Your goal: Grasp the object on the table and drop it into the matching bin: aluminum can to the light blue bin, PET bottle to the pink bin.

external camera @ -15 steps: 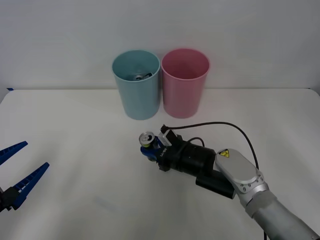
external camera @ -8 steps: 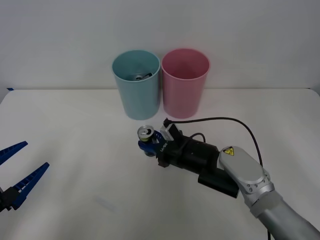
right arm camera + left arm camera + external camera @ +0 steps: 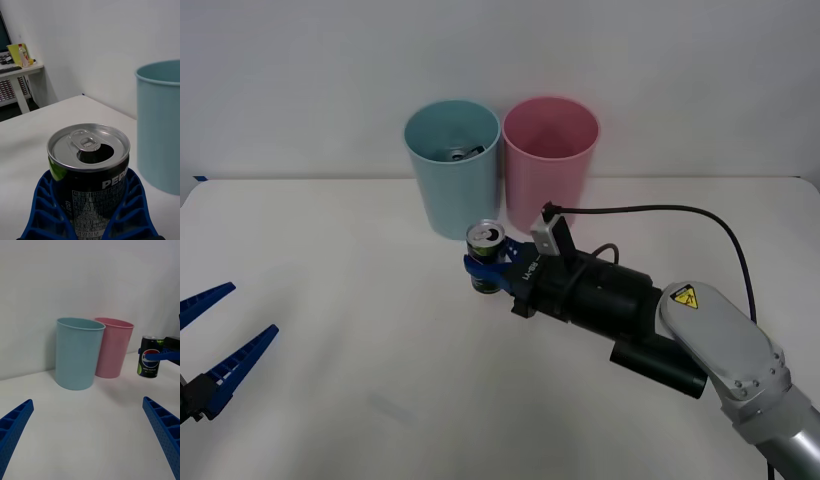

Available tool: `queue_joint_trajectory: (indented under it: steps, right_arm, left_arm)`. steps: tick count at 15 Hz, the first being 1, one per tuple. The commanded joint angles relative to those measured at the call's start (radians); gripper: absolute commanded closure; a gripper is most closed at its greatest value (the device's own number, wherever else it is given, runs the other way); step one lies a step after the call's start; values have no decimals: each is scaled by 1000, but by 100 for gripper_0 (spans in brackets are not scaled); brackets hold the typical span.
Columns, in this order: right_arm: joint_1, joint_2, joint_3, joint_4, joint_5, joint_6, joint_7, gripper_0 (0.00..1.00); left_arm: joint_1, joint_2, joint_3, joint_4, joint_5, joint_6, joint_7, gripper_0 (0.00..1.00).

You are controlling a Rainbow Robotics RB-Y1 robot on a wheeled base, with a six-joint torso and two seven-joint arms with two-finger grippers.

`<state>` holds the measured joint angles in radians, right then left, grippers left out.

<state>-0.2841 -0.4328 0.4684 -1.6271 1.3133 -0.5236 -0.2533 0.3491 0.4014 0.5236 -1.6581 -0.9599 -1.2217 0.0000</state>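
The right gripper (image 3: pixel 492 270) is clamped on the aluminum can (image 3: pixel 486 256), held upright and lifted clear of the table (image 3: pixel 330 300). The light blue bin (image 3: pixel 452 165) stands just beyond it, the pink bin (image 3: pixel 549 163) beside. If released early, its rim could be struck. The left gripper (image 3: pixel 215 345) is parked, spread wide.

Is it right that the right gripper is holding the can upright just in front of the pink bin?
Not quite. The right gripper holds the can upright, but the front view puts it before the light blue bin, not the pink bin.
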Motion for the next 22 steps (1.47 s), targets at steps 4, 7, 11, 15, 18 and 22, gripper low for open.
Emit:
queue_joint_trajectory:
  steps: [4, 7, 11, 15, 18, 22]
  right_arm:
    - [-6, -118, -10, -194, -5, 82, -205, 100]
    - [-52, -144, -39, -246, -8, 86, -307, 100]
    - [-139, -153, -62, -243, -6, 106, -379, 100]
    - [-287, -139, -65, -125, 0, 105, -383, 100]
    - [-398, -95, -54, 9, 27, 106, -383, 100]
    - [-538, 2, -50, 222, 106, 105, -376, 100]
  left_arm:
    - [0, 0, 0, 0, 0, 0, 0, 0]
    - [0, 0, 0, 0, 0, 0, 0, 0]
    - [0, 0, 0, 0, 0, 0, 0, 0]
    - [0, 0, 0, 0, 0, 0, 0, 0]
    - [0, 0, 0, 0, 0, 0, 0, 0]
    - [0, 0, 0, 0, 0, 0, 0, 0]
